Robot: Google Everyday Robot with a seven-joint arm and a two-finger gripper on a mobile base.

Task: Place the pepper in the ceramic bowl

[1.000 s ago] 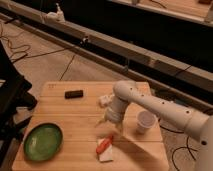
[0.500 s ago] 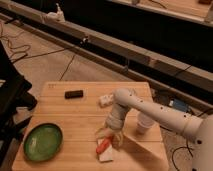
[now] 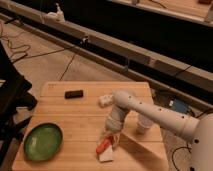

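Pepper (image 3: pixel 104 146), slim, tapered and glossy red-orange, lies near the front edge of the wooden table (image 3: pixel 75 115), right of the middle. It rests on a pale, flat, sponge-like block (image 3: pixel 106 156).

In the single camera view, the gripper (image 3: pixel 112 138) is lowered straight onto the spot, its tip at the upper end of the chili and touching or nearly touching it. It is partly open and still closing, not yet clenched on anything.

The arm (image 3: pixel 150 112) is smooth, white and rounded, and reaches in from the right.

The ceramic bowl (image 3: pixel 43 142), shallow, round and green-glazed with a darker rim, sits at the front left corner, well apart from the chili.

A white paper cup (image 3: pixel 145 124) stands just behind the arm. A small black bar (image 3: pixel 74 93) and a small white object (image 3: pixel 105 100) lie farther back on the slatted, light-grained tabletop.
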